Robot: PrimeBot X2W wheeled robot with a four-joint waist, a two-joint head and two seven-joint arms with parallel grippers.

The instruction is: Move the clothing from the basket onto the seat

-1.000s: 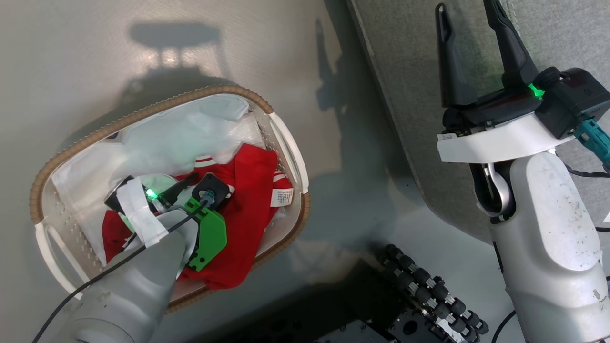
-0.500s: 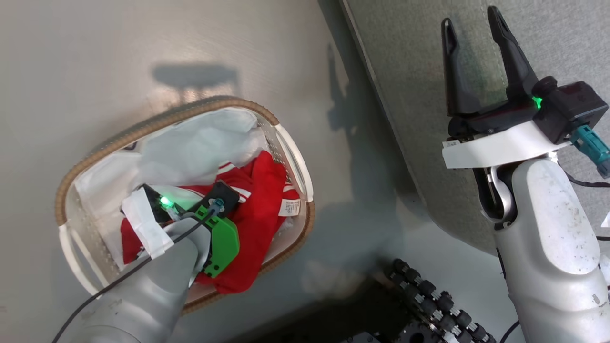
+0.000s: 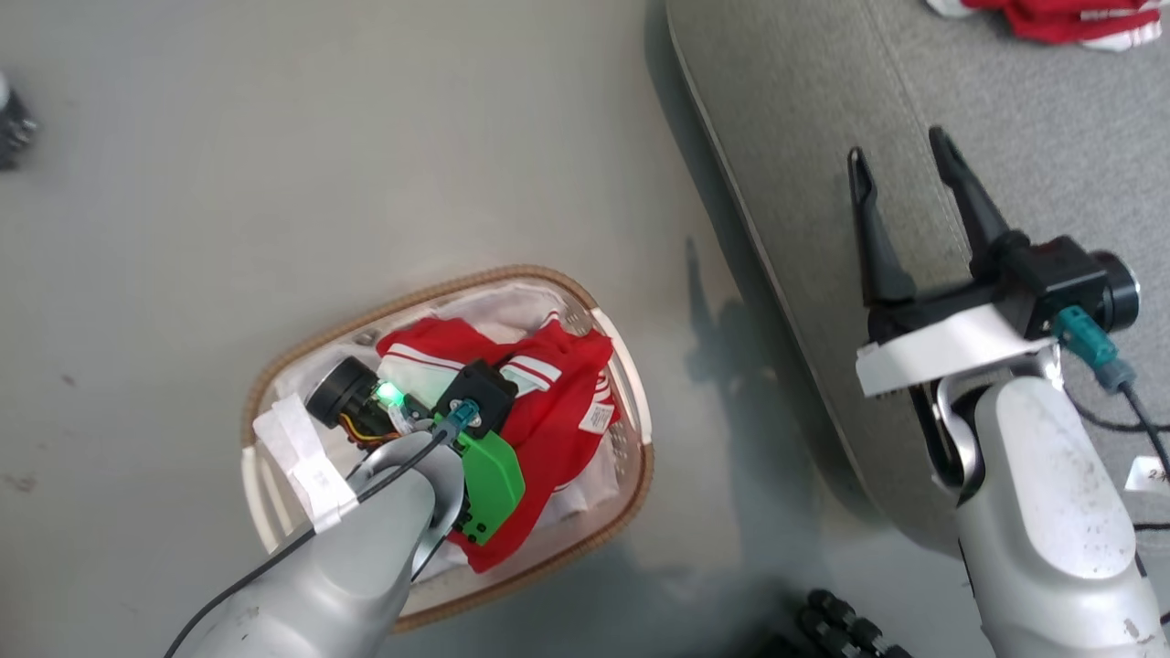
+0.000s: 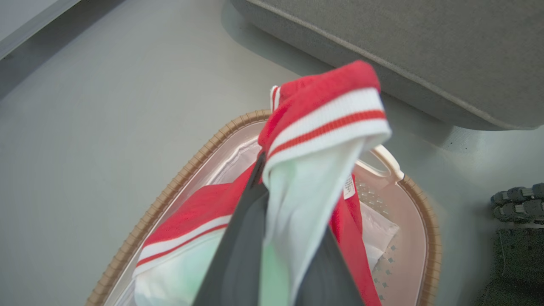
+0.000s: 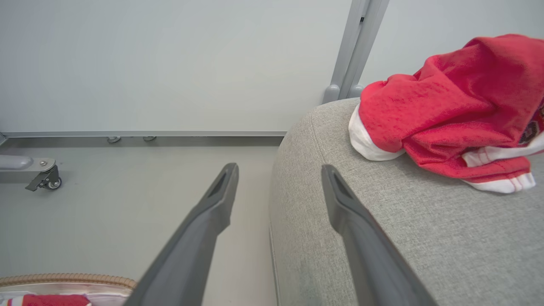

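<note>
Pinching the clothing (image 4: 323, 106) by a white-striped cuff, the left gripper (image 4: 280, 204) was clamped shut on the cloth above the basket (image 3: 439, 285). The rest of the red fabric trailed down onto the white liner (image 4: 378, 229) inside. Bare floor (image 3: 274, 183) lay open on every side of the basket, and a strip of it separated the brown rim from the rounded edge of the seat (image 3: 804, 137). The right gripper (image 3: 896, 146) hung over that edge with its 2 fingers spread wide and nothing between them. 1 more red garment (image 5: 446, 106) lay bunched near the seat's far corner, well apart from both grippers. Dark rollers (image 3: 841, 621) sat on the floor beside the seat's near edge.
</note>
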